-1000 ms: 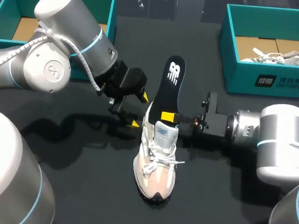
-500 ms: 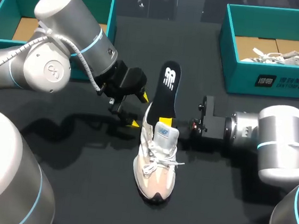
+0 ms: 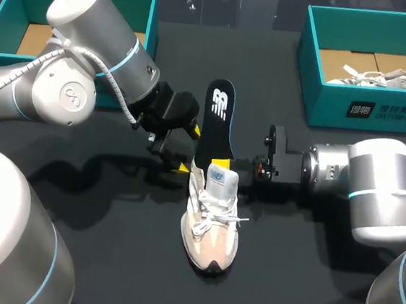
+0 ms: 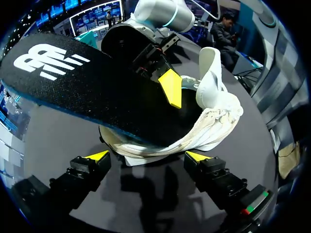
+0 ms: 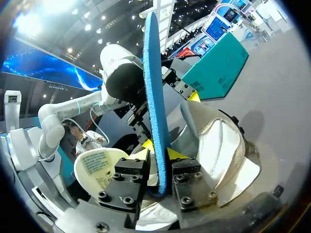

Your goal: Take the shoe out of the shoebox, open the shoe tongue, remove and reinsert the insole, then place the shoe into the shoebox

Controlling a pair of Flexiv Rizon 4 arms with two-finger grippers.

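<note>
Right gripper (image 5: 161,151): is pinching the insole (image 5: 154,97) between its two yellow-tipped fingers, one on each flat face, just above the shoe's opening.

Insole: is standing almost on end – a thin, long, rounded slab with a black woven top bearing a white mark and a blue foam underside. Its lower end is sitting inside the shoe's collar. Its upper end is rising well above the right gripper and leaning toward the left gripper.

Shoe (image 3: 211,222): is resting upright on its sole directly under the right gripper's fingers. It is a pale mesh trainer with white laces, a pinkish toe panel and a dark tip; its padded tongue is standing up.

Left gripper (image 4: 146,156): is hanging with its fingers spread wide and gripping nothing – the shoe's soft, crumpled heel is just ahead of them.

First shoebox (image 3: 15,1): teal card, brown floor, well behind the left gripper.

Second shoebox (image 3: 381,113): teal card, well behind the right gripper, with another pale shoe (image 3: 385,77) lying inside.

Table (image 3: 105,258): black and matte.
</note>
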